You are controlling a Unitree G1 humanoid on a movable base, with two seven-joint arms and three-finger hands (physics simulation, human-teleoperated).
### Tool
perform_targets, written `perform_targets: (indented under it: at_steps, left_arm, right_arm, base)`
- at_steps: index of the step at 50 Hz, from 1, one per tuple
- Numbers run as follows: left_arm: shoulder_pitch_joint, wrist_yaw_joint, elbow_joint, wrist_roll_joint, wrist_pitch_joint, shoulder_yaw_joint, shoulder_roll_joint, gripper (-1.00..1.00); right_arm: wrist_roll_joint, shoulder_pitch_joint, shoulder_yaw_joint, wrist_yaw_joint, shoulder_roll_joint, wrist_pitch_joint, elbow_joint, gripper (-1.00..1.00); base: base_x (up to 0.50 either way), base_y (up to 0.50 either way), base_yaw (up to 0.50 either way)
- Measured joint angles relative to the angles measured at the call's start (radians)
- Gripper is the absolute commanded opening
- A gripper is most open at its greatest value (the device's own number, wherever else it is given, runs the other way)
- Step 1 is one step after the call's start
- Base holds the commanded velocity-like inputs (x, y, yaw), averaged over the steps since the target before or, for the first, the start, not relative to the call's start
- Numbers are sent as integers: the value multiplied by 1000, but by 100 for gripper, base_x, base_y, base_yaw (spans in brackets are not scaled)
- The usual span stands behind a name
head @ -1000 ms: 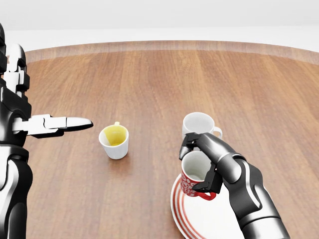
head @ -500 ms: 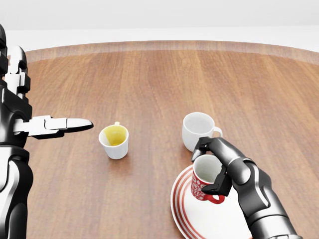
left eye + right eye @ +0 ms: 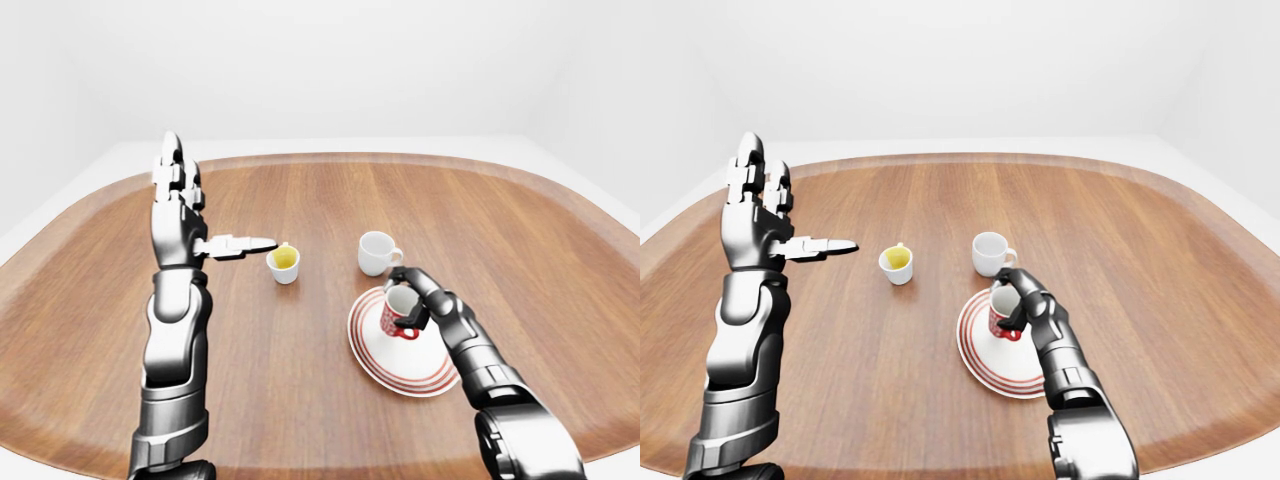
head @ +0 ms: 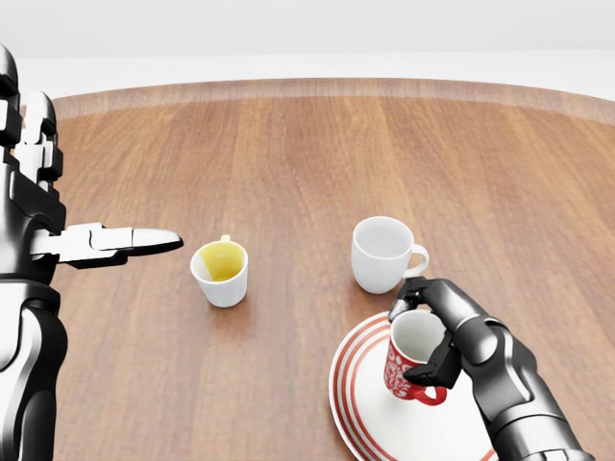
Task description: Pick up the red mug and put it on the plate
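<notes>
Over plate (image 4: 365, 423), hand-gripped red mug (image 4: 411, 360)

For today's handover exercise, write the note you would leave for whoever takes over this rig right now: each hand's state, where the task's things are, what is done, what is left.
Right hand: fingers closed round the red mug, holding it upright over the striped plate.
Left hand: open, raised at the head view's left, holding nothing.
Other things: white mug just above the plate in the head view; yellow-lined cup to the left. Leave both alone.
Done: mug picked up and brought over the plate.
Left: whether the mug's base touches the plate cannot be told; set it down if needed, release, withdraw the hand.
</notes>
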Motion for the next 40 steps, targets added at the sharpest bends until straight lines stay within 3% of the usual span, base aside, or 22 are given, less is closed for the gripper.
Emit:
perform_targets:
  at_steps: [40]
  left_arm:
    - [13,-1,4,-2,0,2,-2,100]
  right_arm:
    - [-4,-2,5,-57,-15,0,85,-100]
  base:
    - [0,0,0]
